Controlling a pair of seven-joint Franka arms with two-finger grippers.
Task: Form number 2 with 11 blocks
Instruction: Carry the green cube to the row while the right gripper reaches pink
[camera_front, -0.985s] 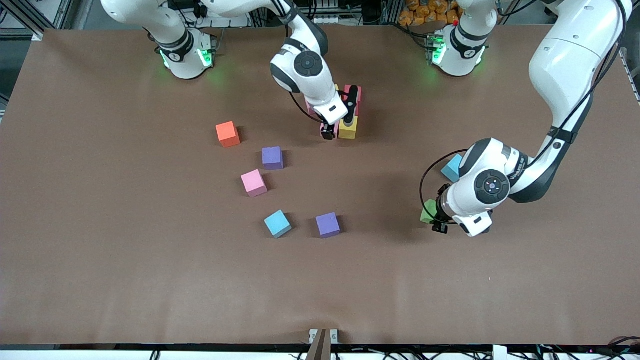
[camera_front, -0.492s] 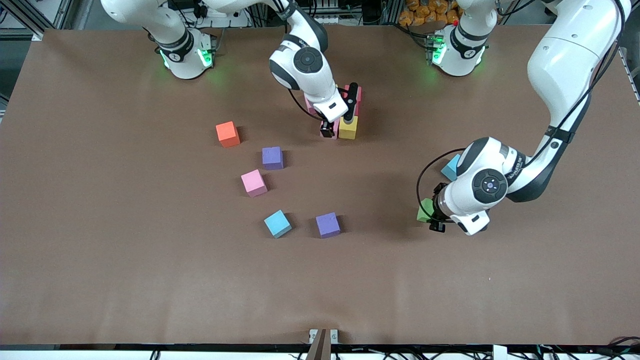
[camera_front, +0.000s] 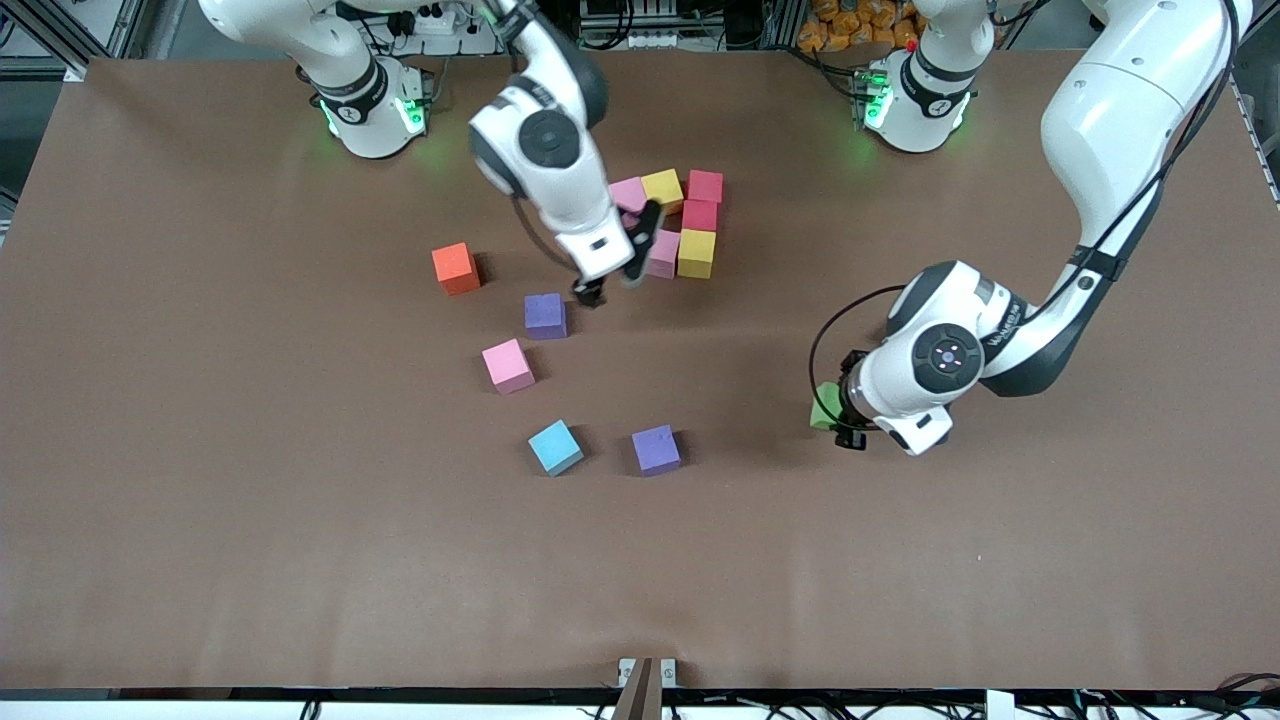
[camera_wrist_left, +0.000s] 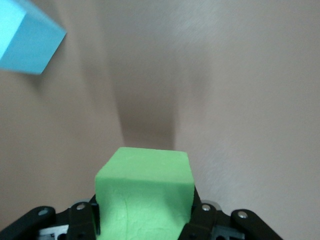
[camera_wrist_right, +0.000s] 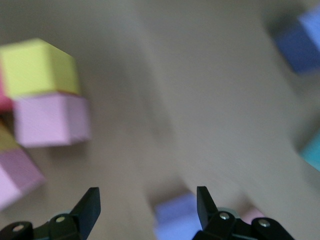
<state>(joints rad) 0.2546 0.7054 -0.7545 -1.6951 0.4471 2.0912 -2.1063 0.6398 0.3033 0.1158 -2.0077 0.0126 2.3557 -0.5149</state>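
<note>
No text, number or sign can be read on the blocks or on the brown table. The only lettering in view is a small dark line of print on the white casing of the left arm, just above its wrist joint, and it is too small to make out. The right arm carries a small dark mark near its wrist that cannot be read either. Neither wrist view shows any writing.
</note>
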